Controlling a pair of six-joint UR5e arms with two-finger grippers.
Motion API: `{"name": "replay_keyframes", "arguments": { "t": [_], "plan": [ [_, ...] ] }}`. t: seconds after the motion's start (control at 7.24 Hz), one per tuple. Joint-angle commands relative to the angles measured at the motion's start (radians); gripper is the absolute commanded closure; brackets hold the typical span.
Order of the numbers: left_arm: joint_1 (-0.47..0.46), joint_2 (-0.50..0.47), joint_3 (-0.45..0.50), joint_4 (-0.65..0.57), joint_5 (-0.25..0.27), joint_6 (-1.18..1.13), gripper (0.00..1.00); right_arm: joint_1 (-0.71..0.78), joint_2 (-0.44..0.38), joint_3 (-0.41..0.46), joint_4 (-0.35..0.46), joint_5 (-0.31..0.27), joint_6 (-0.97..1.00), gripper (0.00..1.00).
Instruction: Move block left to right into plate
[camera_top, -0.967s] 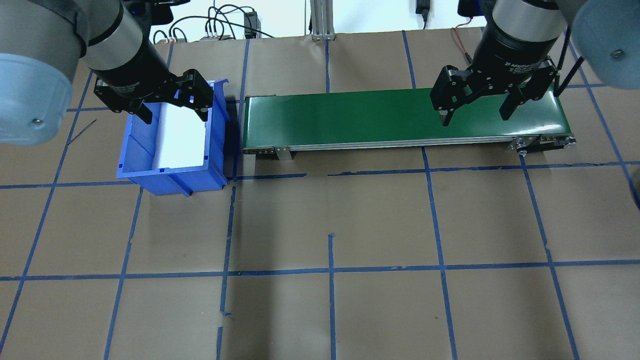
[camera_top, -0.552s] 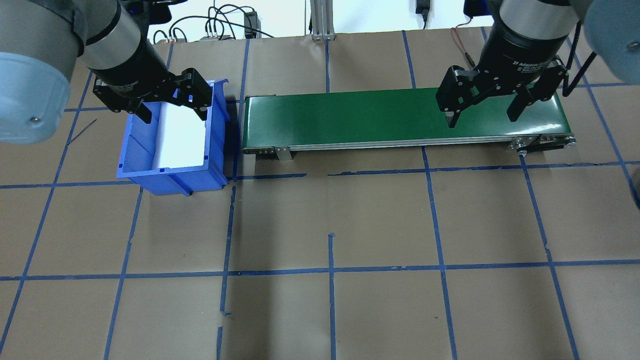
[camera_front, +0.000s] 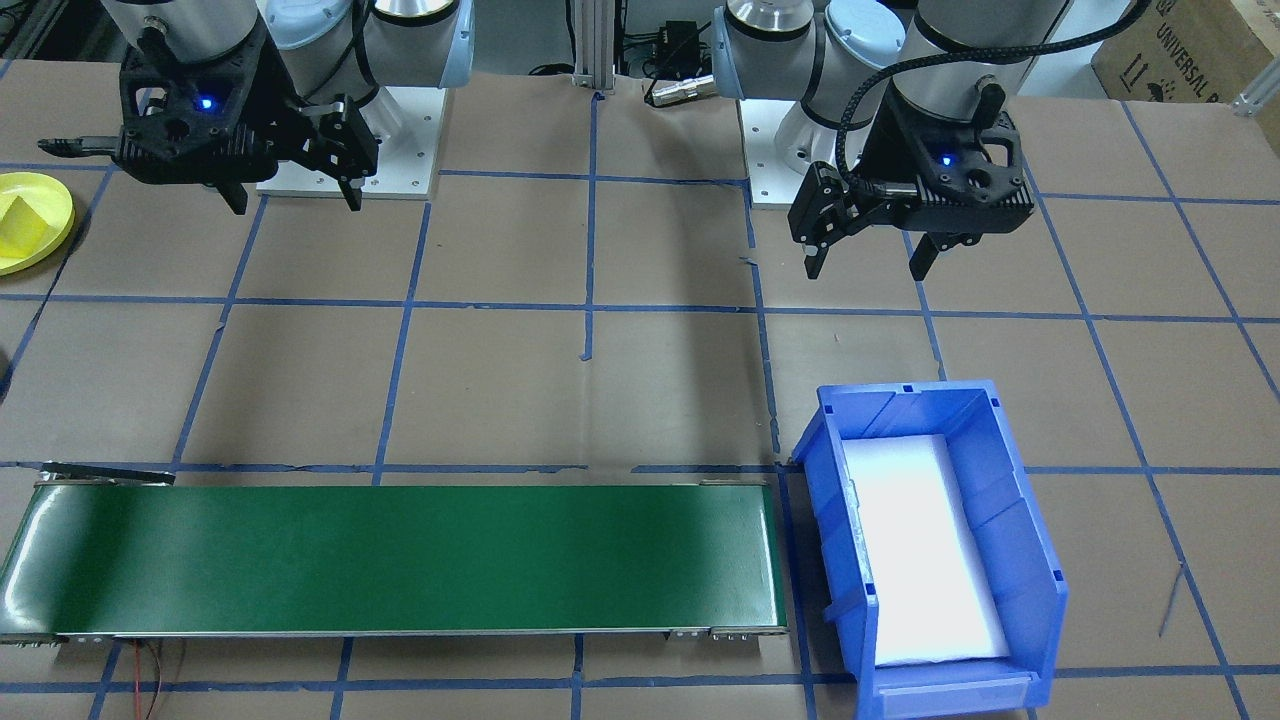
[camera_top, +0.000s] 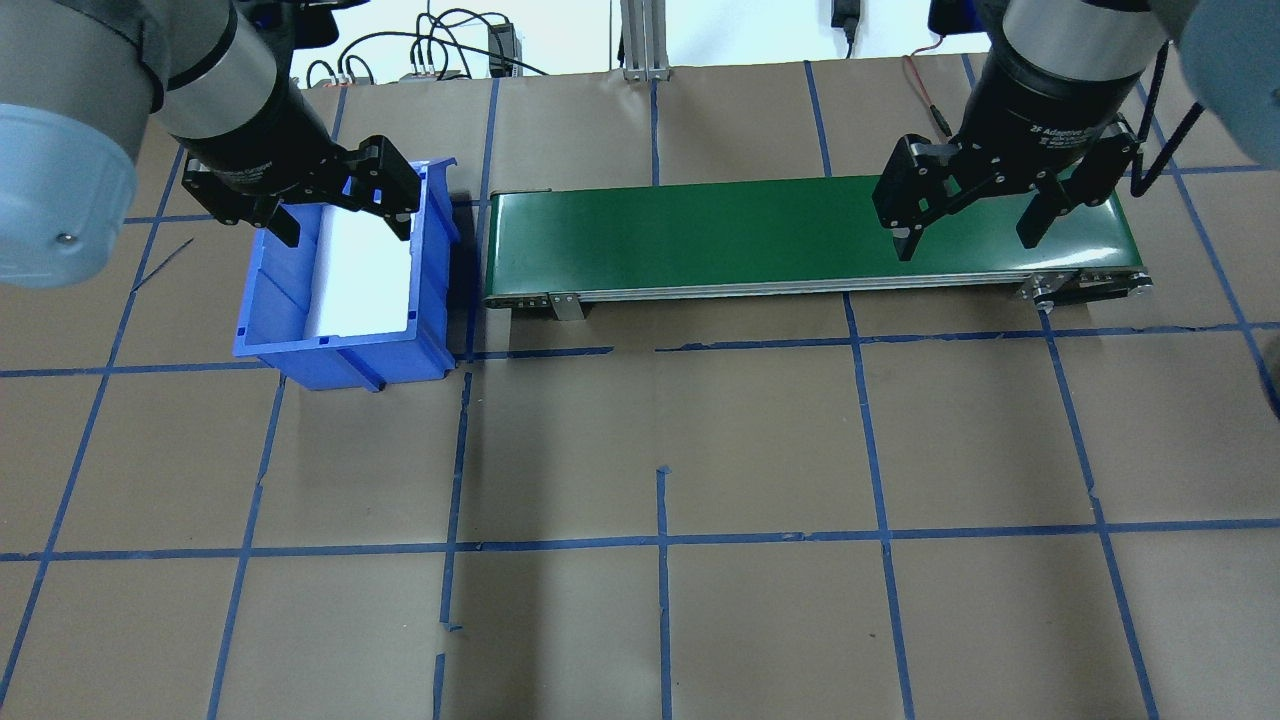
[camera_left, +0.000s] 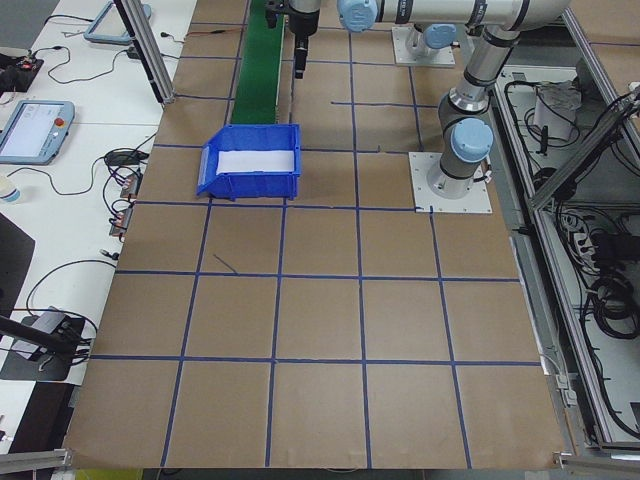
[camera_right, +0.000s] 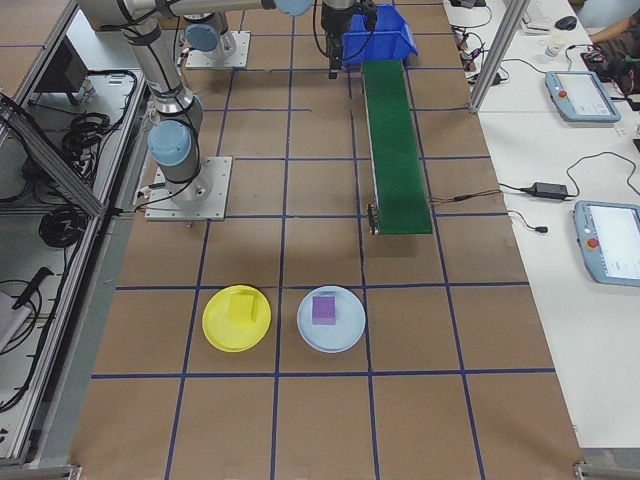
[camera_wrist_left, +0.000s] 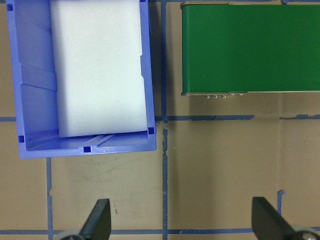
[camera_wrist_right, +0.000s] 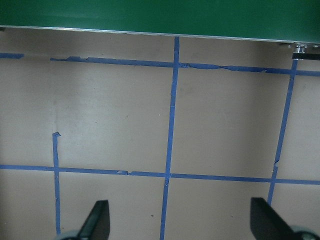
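Note:
The yellow plate (camera_right: 236, 330) lies on the table well past the belt's right end, its edge also at the front-facing view's left border (camera_front: 45, 215). A yellow block (camera_right: 243, 305) rests in the plate. My left gripper (camera_top: 340, 225) hangs open and empty above the bare table on my side of the blue bin (camera_top: 270, 295), and the wrist view shows its fingers (camera_wrist_left: 97, 222) wide apart. My right gripper (camera_top: 967, 244) hovers open and empty over the bare table on my side of the green conveyor belt (camera_top: 700, 235). No block shows on the belt or in the bin.
The bin (camera_front: 1020, 520) holds only a white foam pad (camera_front: 920, 545). A pale blue plate (camera_right: 345, 335) with a purple block (camera_right: 323, 308) sits beside the yellow plate. Both arm bases (camera_front: 345, 150) stand at the robot's side of the taped table.
My right gripper has shifted slightly to the right. The left gripper has hardly moved. Both stay open.

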Motion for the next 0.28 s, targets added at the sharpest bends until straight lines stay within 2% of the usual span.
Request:
{"name": "replay_keyframes", "arguments": {
  "t": [0.0, 0.14],
  "plan": [
    [0.0, 0.0, 0.0, 0.0, -0.001, 0.0, 0.0, 0.002, -0.001, 0.001, -0.001, 0.004, 0.0, 0.0],
    [0.0, 0.0, 0.0, 0.0, -0.001, 0.0, 0.0, 0.001, -0.001, 0.005, -0.001, 0.004, 0.0, 0.0]
  ]
}}
